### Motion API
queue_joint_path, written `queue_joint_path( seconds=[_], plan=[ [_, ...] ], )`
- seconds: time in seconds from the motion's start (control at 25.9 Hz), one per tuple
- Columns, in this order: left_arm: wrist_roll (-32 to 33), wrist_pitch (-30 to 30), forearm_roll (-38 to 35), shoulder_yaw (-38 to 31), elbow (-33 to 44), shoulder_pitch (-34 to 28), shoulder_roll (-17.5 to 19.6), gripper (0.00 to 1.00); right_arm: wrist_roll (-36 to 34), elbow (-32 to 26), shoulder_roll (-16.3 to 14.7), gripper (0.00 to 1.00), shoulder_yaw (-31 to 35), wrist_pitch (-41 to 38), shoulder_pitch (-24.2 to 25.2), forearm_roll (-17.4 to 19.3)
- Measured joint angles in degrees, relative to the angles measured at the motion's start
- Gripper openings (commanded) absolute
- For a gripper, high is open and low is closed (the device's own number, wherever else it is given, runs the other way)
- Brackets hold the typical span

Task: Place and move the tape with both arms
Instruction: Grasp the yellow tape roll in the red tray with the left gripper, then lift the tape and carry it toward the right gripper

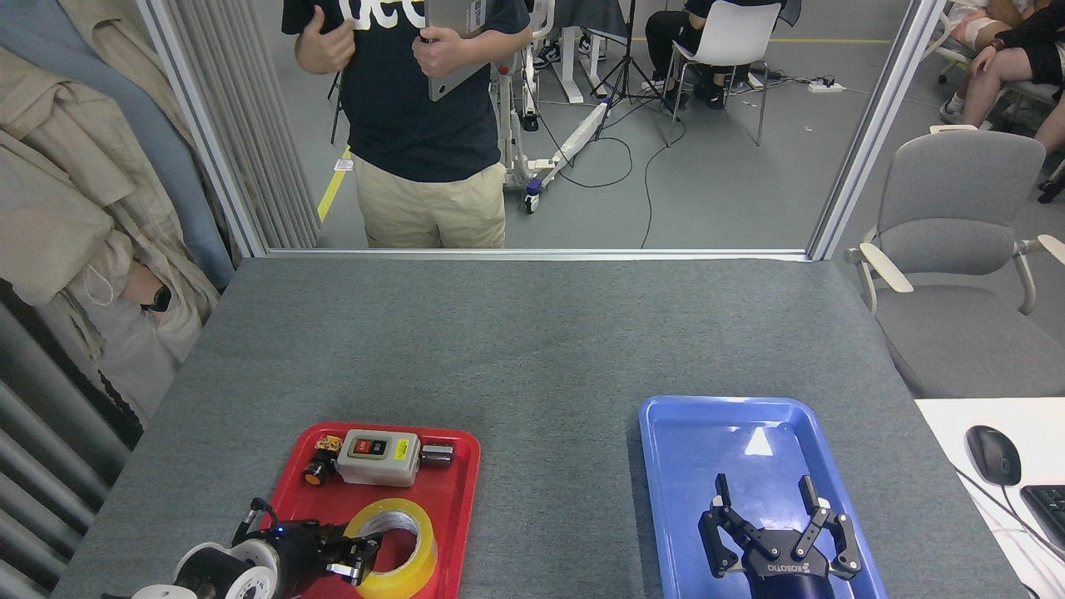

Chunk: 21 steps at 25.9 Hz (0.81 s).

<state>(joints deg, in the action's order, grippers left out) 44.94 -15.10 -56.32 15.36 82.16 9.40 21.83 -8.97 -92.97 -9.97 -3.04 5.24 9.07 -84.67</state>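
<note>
A: Tape location?
B: Wide yellow translucent tape roll with white core [391,547], lying flat in the red plastic tray [453,499], lower left of frame.
A: Left hand?
B: Black left hand [354,559] at the roll's left rim, one finger over the core hole. Grip unclear, can't tell.
A: Right?
B: Black right hand [764,497] fingers spread, holding nothing, over the blue plastic tray [666,466], lower right.

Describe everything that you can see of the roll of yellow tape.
The tape roll is wide, translucent yellow, with a white cardboard core. It lies flat, hole upward, at the near end of the red tray, below the beige switch box. The left gripper is at its left rim, one finger reaching into the hole.
</note>
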Motion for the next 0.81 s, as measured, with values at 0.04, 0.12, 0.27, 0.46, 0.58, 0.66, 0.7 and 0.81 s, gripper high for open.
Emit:
queue_joint_path(
  seconds=[0.04,0.12,0.27,0.46,0.58,0.66,0.7,0.81],
  plan=[
    [0.06,-1.58,0.04,-0.07,-0.38,0.2,-0.03,0.0,0.01,0.01,-0.01,1.0,-0.01,-0.01,-0.01,-0.02],
    [0.34,-4.44,0.41,-0.26,-0.86,0.58,-0.07,0.0,0.02,0.05,-0.09,1.0,-0.03,-0.03,-0.02,-0.03],
    [0.35,-13.85,3.75,-3.59,-1.08,1.89,-0.57,0.0,0.02,0.07,-0.2,1.0,-0.04,-0.05,-0.02,-0.03],
    [-0.21,-26.9,22.55,-10.64,-1.75,2.42,-3.79,0.0,0.05,0.07,-0.27,1.0,-0.11,-0.5,-0.02,-0.05],
    [-0.4,-28.95,31.52,-10.32,-3.82,2.38,-7.85,0.0,0.18,0.07,-0.35,1.0,-0.12,-1.41,-0.05,-0.09],
    [-0.04,-29.47,33.96,-9.0,-6.28,2.24,-11.19,0.0,0.2,0.07,-0.39,1.0,-0.12,-2.57,-0.08,-0.27],
    [-0.03,-29.6,34.45,-8.5,-7.57,2.29,-12.75,0.0,0.11,0.07,-0.41,1.0,-0.12,-3.61,-0.08,-0.49],
    [0.27,-29.78,34.45,-7.7,-11.3,3.04,-16.65,0.0,-1.44,0.02,-0.53,1.0,-0.13,-8.47,-0.07,-1.45]
  ],
)
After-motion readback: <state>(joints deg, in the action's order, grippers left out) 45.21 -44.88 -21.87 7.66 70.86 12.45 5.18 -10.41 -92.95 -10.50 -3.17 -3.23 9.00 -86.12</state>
